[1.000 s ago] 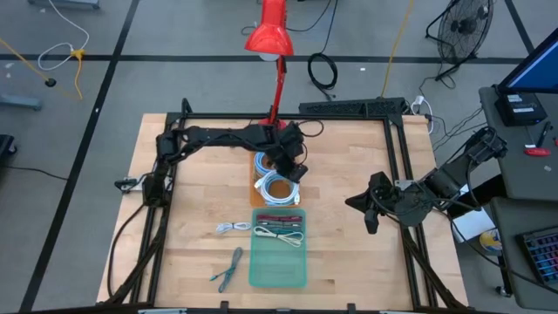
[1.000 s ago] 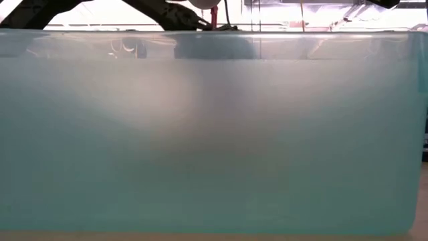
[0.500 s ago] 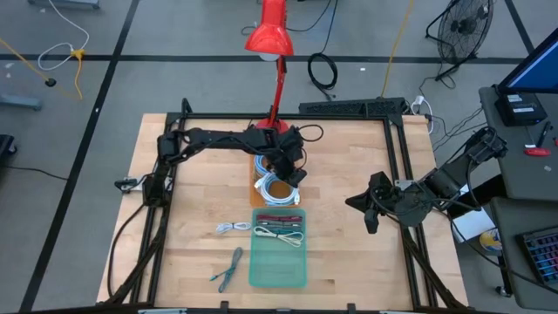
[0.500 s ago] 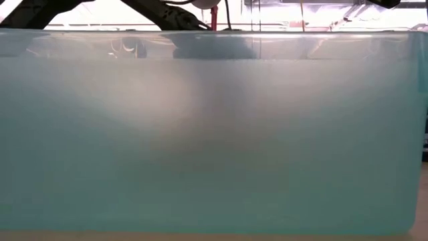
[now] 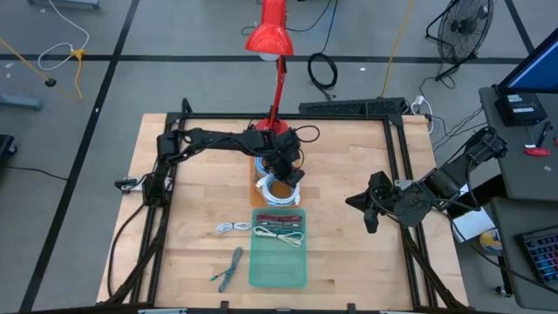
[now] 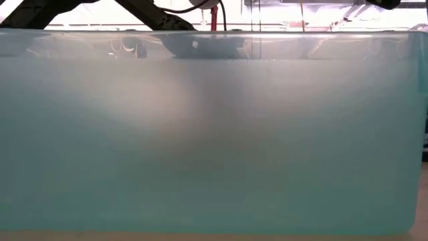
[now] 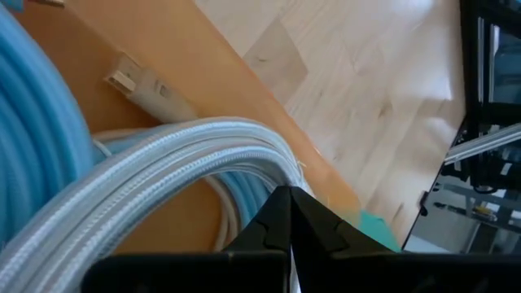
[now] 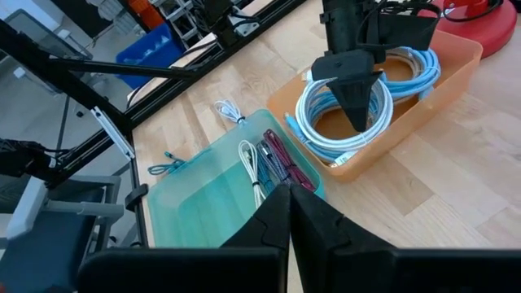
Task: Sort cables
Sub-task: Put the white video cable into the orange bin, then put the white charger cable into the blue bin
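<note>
An orange bin (image 5: pixel 256 196) at the table's middle holds light-blue and pale coils (image 8: pixel 330 122). My left gripper (image 8: pixel 362 122) points steeply down into this bin, shut, its tips right at the pale coil (image 7: pixel 163 163). A teal tray (image 5: pixel 279 266) nearer the front holds white, red and green bundles (image 8: pixel 264 163). A white cable (image 5: pixel 232 228) and a grey-green one (image 5: pixel 227 269) lie on the wood left of the tray. My right gripper (image 8: pixel 286 203) hangs shut above the table's right part, holding nothing. My left gripper comes from above, slanting down, with its shut tips (image 7: pixel 285 199) at the pale coil's outer strands (image 7: pixel 269 159) inside the orange bin. Whether the tips touch the strands I cannot tell. The coil lies flat on the bin's floor.
A red lamp (image 5: pixel 272 35) stands with its base (image 8: pixel 476 16) just behind the orange bin. The teal tray's wall (image 6: pixel 214 134) fills the low view. A black frame (image 5: pixel 397 174) borders the table. Bare wood lies between the bins and my right arm.
My left gripper has sunk a little toward the coils in the orange bin, staying shut and keeping its tilt. The coils and my right arm have kept still.
</note>
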{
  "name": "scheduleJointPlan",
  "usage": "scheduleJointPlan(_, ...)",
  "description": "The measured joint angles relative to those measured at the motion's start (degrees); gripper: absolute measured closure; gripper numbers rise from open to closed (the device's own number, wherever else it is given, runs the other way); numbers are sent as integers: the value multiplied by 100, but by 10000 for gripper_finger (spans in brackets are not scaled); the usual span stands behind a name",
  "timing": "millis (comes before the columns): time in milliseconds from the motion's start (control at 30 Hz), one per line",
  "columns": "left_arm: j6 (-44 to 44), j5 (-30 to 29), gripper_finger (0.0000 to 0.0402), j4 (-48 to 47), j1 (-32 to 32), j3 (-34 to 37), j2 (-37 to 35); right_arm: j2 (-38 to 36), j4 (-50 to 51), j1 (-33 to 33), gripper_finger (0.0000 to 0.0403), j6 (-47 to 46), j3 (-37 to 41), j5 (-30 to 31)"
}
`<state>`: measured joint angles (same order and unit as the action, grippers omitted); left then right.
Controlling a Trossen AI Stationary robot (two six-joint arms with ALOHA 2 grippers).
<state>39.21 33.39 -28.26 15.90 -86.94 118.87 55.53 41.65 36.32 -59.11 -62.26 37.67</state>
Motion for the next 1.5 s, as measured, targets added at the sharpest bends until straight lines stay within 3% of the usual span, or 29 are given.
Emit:
scheduleJointPlan(267, 64, -31, 401, 2, 0, 7, -109, 0, -2, 0, 403, -13, 0, 2)
scheduleJointPlan(567, 93, -196, 402, -65, 107, 2, -714, -2, -28, -2, 403, -19, 0, 22)
scheduleJointPlan(767, -282, -481, 402, -815, -145, 0, -1449, -2, -26, -2, 403, -58, 0, 16)
scheduleJointPlan(1033, -670, -2124, 402, -3019, -1380, 11, -2659, -2, -12, -2, 403, -60, 0, 4)
scheduleJointPlan(1200, -67, -2998, 402, -3055, -2516, 544, -3244, -2, -4, -61, 403, 3, 0, -3)
scheduleJointPlan(1500, 1798, -4521, 401, -2512, -4075, 2638, -3745, -2, 28, -301, 403, 23, 0, -24)
